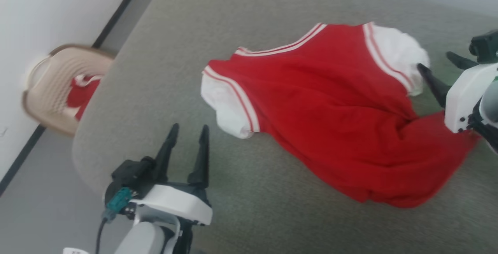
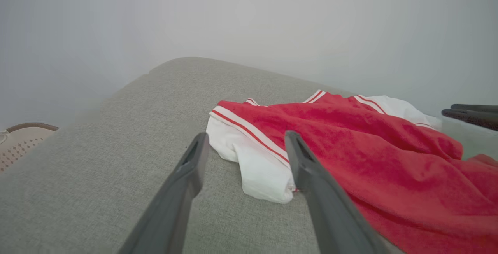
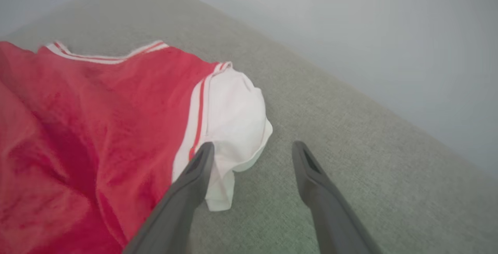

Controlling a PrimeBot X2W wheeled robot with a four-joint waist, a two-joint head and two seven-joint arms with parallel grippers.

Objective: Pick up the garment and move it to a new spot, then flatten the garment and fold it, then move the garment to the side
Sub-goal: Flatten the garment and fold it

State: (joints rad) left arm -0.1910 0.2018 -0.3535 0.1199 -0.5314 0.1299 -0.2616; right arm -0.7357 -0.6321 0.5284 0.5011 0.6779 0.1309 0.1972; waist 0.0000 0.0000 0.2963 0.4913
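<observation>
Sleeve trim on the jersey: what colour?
White trim with a thin red stripe, on the red garment. Shows best in the left wrist view.

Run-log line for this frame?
left gripper: open, empty | right gripper: open, empty | red jersey: rumpled, unfolded, on grey fabric surface

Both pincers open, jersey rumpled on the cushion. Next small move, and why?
Probably lower the right pincer onto the white sleeve beside it and pinch. The garment lies rumpled, its hem end bunched; both pincers are open and empty. The right one's tip is at that sleeve, while the left pincer is short of the other sleeve.
</observation>
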